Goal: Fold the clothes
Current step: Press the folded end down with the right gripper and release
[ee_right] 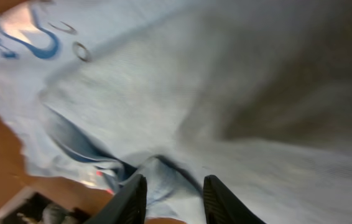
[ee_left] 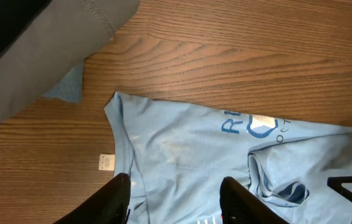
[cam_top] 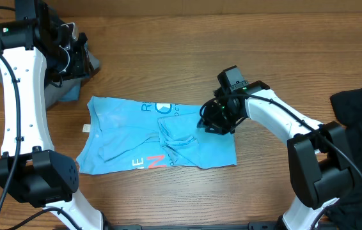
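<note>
Folding seems well under way: the blue T-shirt lies rumpled on the bench, left jaws apart and empty, right jaws astride a crease, clamping unclear.

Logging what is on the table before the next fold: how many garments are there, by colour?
Light blue T-shirt: 1
Black garment: 1
Grey garment: 1
Total: 3
A blue patch shows beside the grey one; I cannot tell whether it is a separate piece.
</note>
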You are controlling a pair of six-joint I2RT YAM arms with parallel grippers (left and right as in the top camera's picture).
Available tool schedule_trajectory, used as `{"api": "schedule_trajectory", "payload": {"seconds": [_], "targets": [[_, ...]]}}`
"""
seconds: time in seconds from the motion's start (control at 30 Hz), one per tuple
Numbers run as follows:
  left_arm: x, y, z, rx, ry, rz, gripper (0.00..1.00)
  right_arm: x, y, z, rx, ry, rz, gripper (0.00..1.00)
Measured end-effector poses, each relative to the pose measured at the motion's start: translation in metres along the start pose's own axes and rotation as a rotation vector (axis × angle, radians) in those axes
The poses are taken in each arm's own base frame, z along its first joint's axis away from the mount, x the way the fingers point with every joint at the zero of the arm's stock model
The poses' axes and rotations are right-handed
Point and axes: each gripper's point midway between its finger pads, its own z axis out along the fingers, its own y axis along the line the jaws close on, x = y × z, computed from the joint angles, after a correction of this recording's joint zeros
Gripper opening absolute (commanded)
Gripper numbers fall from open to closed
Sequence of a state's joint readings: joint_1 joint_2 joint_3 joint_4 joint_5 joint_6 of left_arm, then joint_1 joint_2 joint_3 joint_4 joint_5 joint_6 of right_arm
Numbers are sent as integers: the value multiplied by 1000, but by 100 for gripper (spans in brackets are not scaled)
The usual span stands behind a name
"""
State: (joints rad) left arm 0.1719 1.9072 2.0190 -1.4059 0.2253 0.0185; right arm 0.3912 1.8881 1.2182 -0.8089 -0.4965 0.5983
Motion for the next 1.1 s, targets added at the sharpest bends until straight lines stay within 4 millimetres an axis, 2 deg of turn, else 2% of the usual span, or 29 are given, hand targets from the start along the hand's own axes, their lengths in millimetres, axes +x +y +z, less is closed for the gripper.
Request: {"api": "schedule_trajectory", "payload": {"seconds": [0.1, 0.23, 0.3, 0.4, 0.47, 0.53, 0.6, 0.67, 0.73, 0.8, 0.9, 0.97, 1.1], "targets": [[0, 0, 0, 0, 0, 0, 49, 3, -3, 5, 25, -3, -37, 31], [0, 0, 0, 0, 1, -1, 49, 20, -4, 19, 28, 34, -81, 32], [1, 0, 0, 0, 3, -1, 49, 31, 6, 27, -11, 62, -120, 30], [1, 0, 0, 0, 4, -1, 49, 52, 33, 36, -99, 119, -200, 21], [1, 0, 0, 0, 4, -1, 49, 75, 56, 38, -196, 191, -296, 20], [1, 0, 0, 0, 5, -1, 48, 102, 71, 38, -277, 281, -382, 20], [1, 0, 0, 0, 6, -1, 48, 121, 76, 36, -316, 346, -435, 19], [1, 0, 0, 0, 6, -1, 48, 128, 76, 36, -326, 369, -461, 20], [2, 0, 0, 0, 6, -2, 49, 125, 72, 36, -311, 358, -462, 20], [2, 0, 0, 1, 7, -2, 49, 115, 69, 35, -291, 325, -452, 26], [2, 0, 0, 0, 7, -2, 50, 88, 64, 31, -256, 236, -414, 28], [2, 0, 0, 1, 7, -2, 51, 68, 61, 26, -241, 176, -359, 39], [1, 0, 0, 0, 3, -1, 52, 37, 63, 21, -246, 67, -319, 47]]}}
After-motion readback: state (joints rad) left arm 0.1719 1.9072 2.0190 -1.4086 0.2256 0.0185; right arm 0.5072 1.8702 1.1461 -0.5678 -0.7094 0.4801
